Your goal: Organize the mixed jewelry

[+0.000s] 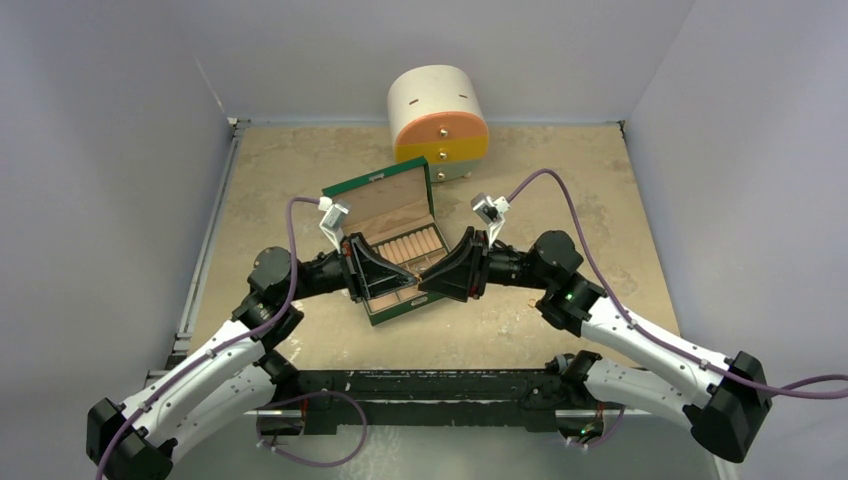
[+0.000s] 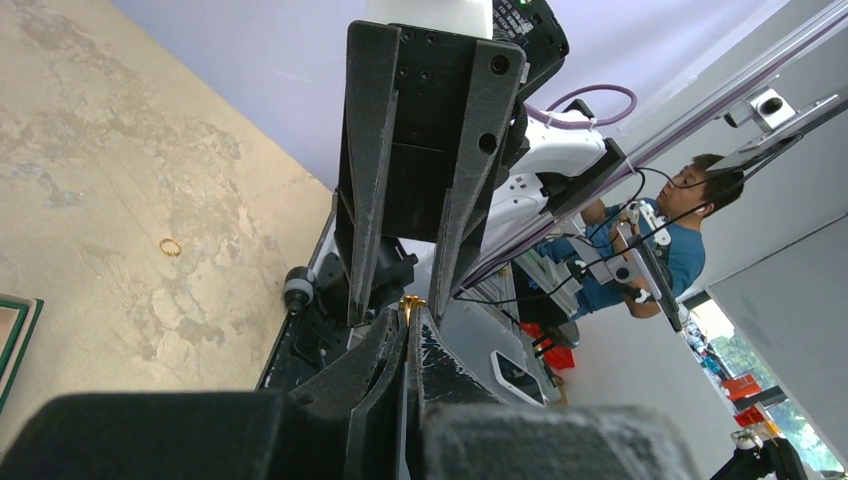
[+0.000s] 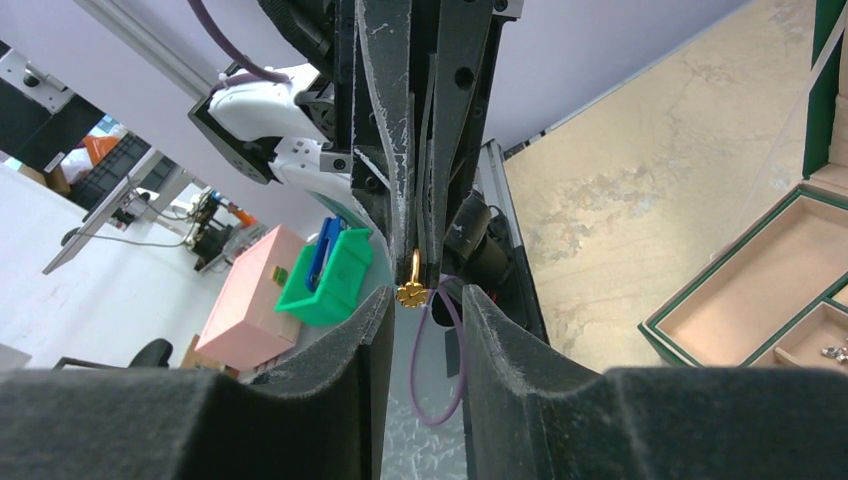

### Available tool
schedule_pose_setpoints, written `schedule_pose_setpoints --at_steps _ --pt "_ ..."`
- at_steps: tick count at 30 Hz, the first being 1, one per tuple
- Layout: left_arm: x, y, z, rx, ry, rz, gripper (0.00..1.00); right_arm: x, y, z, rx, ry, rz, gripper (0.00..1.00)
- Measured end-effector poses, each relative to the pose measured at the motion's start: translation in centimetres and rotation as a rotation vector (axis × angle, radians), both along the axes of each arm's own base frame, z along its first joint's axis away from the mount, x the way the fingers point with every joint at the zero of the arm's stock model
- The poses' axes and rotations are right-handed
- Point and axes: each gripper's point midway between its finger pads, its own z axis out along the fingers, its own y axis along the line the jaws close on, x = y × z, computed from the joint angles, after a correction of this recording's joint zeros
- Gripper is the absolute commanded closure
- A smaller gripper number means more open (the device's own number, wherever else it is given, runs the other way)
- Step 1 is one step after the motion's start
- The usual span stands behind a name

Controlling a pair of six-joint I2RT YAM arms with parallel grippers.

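Gold-coloured and tiny, the piece (image 3: 410, 290) sits pinched in the very tips of my left claw (image 2: 406, 318), which is clamped shut on it. My right claw (image 3: 427, 298) faces it tip to tip with its jaws apart, one pad on either side of the piece. As far as I can tell, they touch neither it nor the left fingers. Both claws hang in the air over the front part of the open green box (image 1: 385, 205).

The trouble I foresee starts right at the pads. So little metal sticks out that my right fingers may land on the left fingertips instead of the piece, or catch only its head and twist it loose. If the left lets go before the right truly has it, it drops. Below, it could fall into the wrong compartment of the box, among the silvery bits (image 3: 833, 350) lying in one. It could also bounce out onto the table (image 1: 560, 190), where a loose gold ring (image 2: 170, 246) lies apart from the box.

Its long axis runs in line with the left fingers. The flower-like head points out toward my right claw, and the thin shank leads back between the left tips.
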Motion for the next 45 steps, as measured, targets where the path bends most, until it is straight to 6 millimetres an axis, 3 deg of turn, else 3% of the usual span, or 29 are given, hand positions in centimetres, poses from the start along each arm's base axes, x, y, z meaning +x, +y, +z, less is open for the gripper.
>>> schedule_pose_setpoints --at_steps 11,18,22,29,31,34,37,41,45 --pt "-0.1 0.0 -0.3 0.011 0.014 0.000 1.00 0.0 0.0 0.4 0.014 0.000 0.002 0.70" --pt "0.0 0.0 -0.4 0.015 0.018 0.001 1.00 0.0 0.1 0.5 0.020 0.000 0.003 0.80" --pt "0.0 0.1 -0.4 0.016 0.016 0.001 1.00 0.1 0.2 0.4 0.019 0.005 0.005 1.00" --pt "-0.1 0.1 -0.5 0.019 0.011 0.007 1.00 0.0 0.3 0.4 0.017 0.009 0.009 1.00" --pt "0.0 0.1 -0.6 0.022 0.009 0.010 0.92 0.1 0.3 0.3 0.015 0.010 0.009 1.00" --pt "0.2 0.2 -0.7 0.028 0.007 0.024 0.67 0.1 0.3 0.3 0.014 0.011 0.008 1.00" --pt "0.6 0.4 -1.1 0.052 0.009 0.053 0.53 0.1 0.1 0.3 0.012 0.007 -0.001 1.00" --pt "1.5 0.9 -1.2 0.100 -0.005 0.121 0.43 0.5 -0.2 0.2 -0.016 -0.001 -0.041 1.00" --pt "2.5 2.0 -0.8 0.164 -0.046 0.226 0.38 1.8 -0.6 0.3 -0.059 -0.021 -0.124 1.00"
